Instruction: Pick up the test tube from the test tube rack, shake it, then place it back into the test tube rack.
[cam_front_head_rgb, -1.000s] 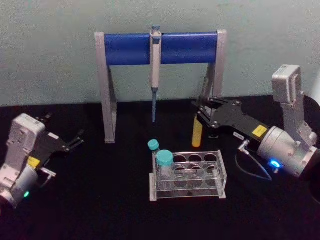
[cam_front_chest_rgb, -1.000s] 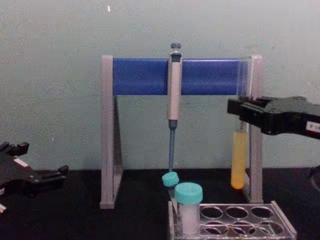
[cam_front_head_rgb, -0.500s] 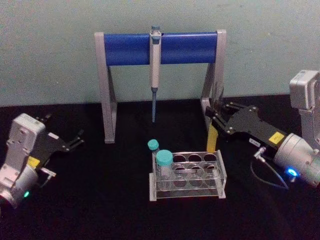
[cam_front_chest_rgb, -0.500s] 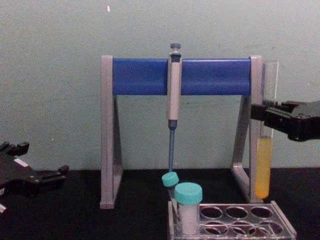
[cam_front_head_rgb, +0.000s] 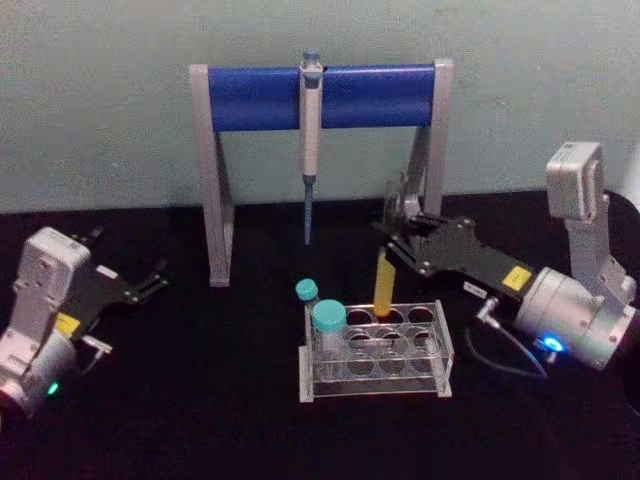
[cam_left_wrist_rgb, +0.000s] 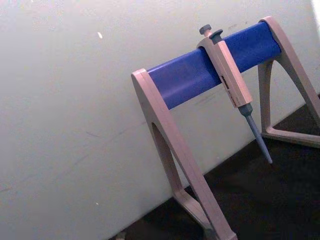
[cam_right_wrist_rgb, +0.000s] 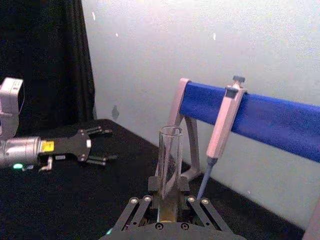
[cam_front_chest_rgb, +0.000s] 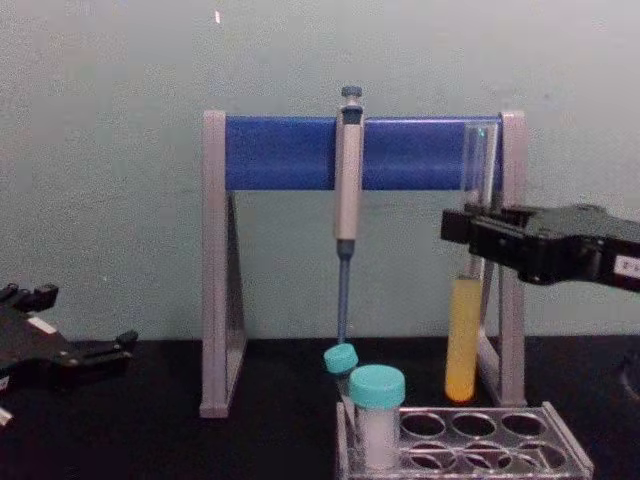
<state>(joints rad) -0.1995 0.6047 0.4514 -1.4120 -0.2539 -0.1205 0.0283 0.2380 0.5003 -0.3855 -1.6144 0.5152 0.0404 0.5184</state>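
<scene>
The black worktop (cam_front_head_rgb: 200, 420) carries everything, and the test tube rack (cam_front_head_rgb: 376, 386) sits near its middle; all places below are given from that rack.

Behind the rack stands the tall grey-legged stand (cam_front_head_rgb: 216, 180) with its blue crossbar, close to the pale wall. A pipette (cam_front_head_rgb: 311, 120) hangs from the bar, tip down, behind the rack's left end.

The right gripper (cam_front_head_rgb: 392, 238) reaches in from the rack's right, above and just behind its back row. Its jaws are closed around the test tube (cam_front_head_rgb: 382, 285), pinching the clear glass above the liquid. In the chest view this gripper (cam_front_chest_rgb: 468, 236) crosses the tube at about mid-height, with the open mouth well above it.

The left gripper (cam_front_head_rgb: 150, 281) rests well to the rack's left, low over the worktop, with its jaws spread and nothing between them.

The rack (cam_front_chest_rgb: 574, 454) itself is low and clear, with rows of round holes in its top plate.

The test tube (cam_front_chest_rgb: 463, 340) hangs roughly upright, yellow-orange liquid filling its lower part. Its round bottom is just above the rack's back row, near the middle, and in the chest view a thin gap shows below it.

A short wide white tube with a teal cap (cam_front_head_rgb: 328, 328) stands in the rack's left end, and a slimmer teal-capped tube (cam_front_head_rgb: 306, 292) stands just behind it.
</scene>
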